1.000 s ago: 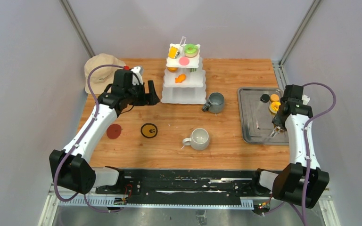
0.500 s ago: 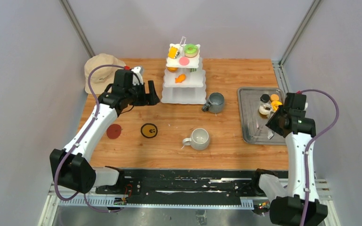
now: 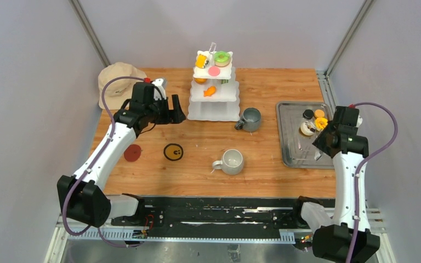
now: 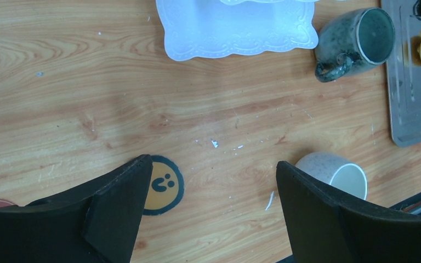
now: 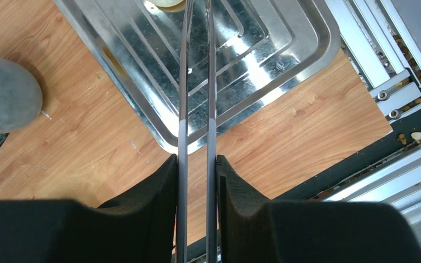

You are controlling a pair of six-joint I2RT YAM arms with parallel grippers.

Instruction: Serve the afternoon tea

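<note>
The white three-tier stand (image 3: 204,113) stands at the back centre. It carries a green-pink donut (image 3: 222,57), a yellow piece (image 3: 201,60), a pink piece (image 3: 214,70) and an orange piece (image 3: 210,91). A dark grey mug (image 3: 250,119) and a light grey mug (image 3: 232,161) stand in front of it. My left gripper (image 3: 177,111) is open and empty, left of the stand, above bare wood (image 4: 214,170). My right gripper (image 3: 322,143) is shut on metal tongs (image 5: 183,82) over the steel tray (image 3: 296,150). The tong tips reach towards a cream pastry (image 5: 167,3).
The tray also holds a black piece (image 3: 307,114), an orange piece (image 3: 319,113) and a yellow-orange piece (image 3: 322,123). A yellow smiley coaster (image 3: 173,152) and a red coaster (image 3: 132,153) lie front left. A beige hat (image 3: 118,79) lies back left.
My right arm has swung back from over the tray with the tongs, and the cream pastry on the tray now shows. The left arm has not moved.
</note>
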